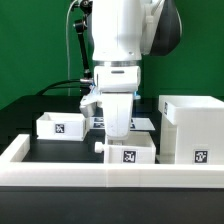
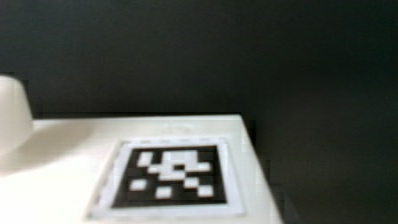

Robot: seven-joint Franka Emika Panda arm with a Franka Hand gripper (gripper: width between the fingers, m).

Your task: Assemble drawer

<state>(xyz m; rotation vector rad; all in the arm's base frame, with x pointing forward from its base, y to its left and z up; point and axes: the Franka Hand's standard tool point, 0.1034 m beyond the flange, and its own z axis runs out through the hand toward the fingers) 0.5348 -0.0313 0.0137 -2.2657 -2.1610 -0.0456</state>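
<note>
A small open-top white box (image 1: 131, 150) with a black-and-white tag stands at the front centre, just behind the border wall. My gripper (image 1: 118, 126) hangs straight down at this box's back left rim. Its fingertips are hidden, so I cannot tell whether they are open or shut. A second small box (image 1: 58, 125) stands at the exterior view's left. The large cube-shaped housing (image 1: 195, 128) stands at the exterior view's right. The wrist view is blurred and close: a white tagged face (image 2: 173, 172) fills most of its lower half, with a rounded white shape (image 2: 11, 125) at the edge.
The low white border wall (image 1: 90, 176) runs along the front and up the exterior view's left side. The marker board (image 1: 146, 122) lies flat behind the gripper. The table top (image 1: 30, 110) is black.
</note>
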